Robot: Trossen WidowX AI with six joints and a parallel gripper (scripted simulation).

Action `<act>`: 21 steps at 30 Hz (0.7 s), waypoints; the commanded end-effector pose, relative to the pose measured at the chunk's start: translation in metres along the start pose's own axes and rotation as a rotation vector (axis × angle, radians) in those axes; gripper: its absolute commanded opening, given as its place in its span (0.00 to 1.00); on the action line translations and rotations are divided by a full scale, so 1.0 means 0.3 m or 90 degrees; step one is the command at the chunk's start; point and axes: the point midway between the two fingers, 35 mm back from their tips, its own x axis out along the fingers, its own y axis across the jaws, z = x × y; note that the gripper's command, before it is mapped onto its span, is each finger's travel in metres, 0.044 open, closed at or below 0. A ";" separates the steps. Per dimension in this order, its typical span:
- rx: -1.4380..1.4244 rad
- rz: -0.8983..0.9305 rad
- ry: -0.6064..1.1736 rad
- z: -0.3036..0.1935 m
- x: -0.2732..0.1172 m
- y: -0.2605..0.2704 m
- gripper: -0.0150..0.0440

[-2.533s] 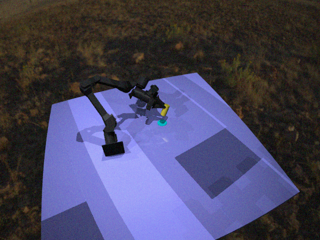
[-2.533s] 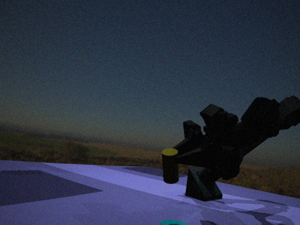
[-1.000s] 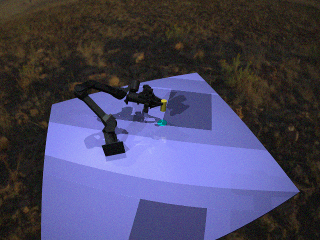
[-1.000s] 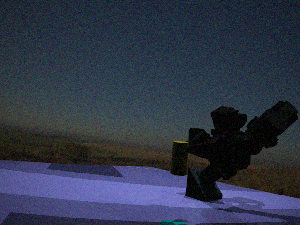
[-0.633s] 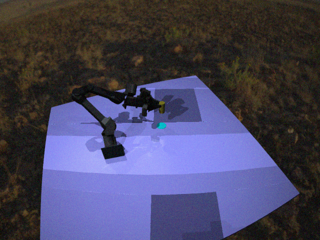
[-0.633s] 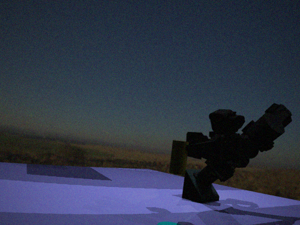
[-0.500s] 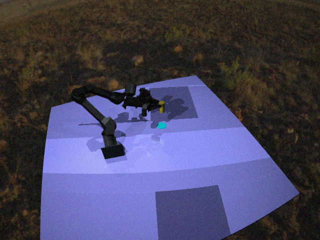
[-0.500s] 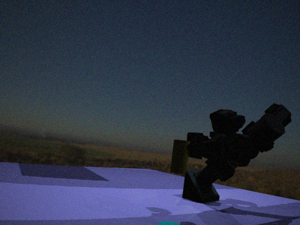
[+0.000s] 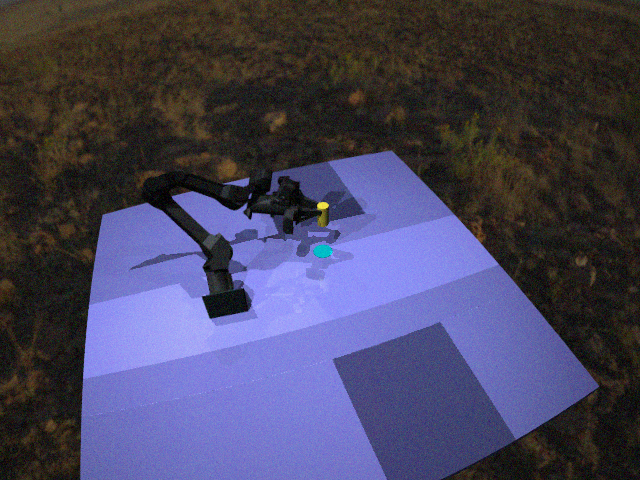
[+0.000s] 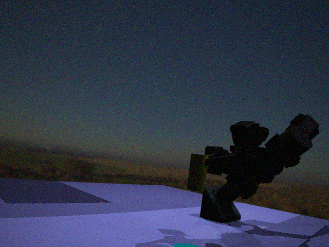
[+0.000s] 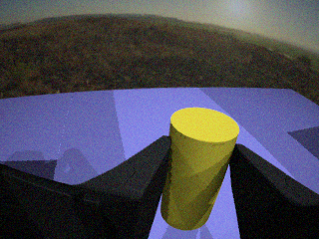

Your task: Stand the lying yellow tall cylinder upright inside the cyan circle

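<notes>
The yellow tall cylinder (image 9: 323,215) (image 10: 196,172) (image 11: 196,171) is held in the air, roughly upright, with its flat top face up. My gripper (image 9: 318,211) (image 11: 201,148) is shut on it, one finger on each side, in the wrist view. In the exterior view the dark fingers reach the cylinder's upper part from the right. The cyan circle (image 9: 323,251) lies flat on the table below the held cylinder, with a clear gap between them. In the exterior view only a sliver of the circle (image 10: 185,245) shows at the bottom edge. The wrist view does not show the circle.
The arm's base (image 9: 226,303) stands on the blue-violet table (image 9: 144,330) (image 10: 79,228), left of and nearer the camera than the circle in the top view. Dark rectangular patches and arm shadows lie across the table. The table's far edge is behind the gripper.
</notes>
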 end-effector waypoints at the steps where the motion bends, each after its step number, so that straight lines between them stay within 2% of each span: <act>1: 0.003 -0.002 -0.004 -0.005 0.003 -0.002 0.43; 21: 0.006 -0.005 0.000 -0.245 0.033 0.000 0.43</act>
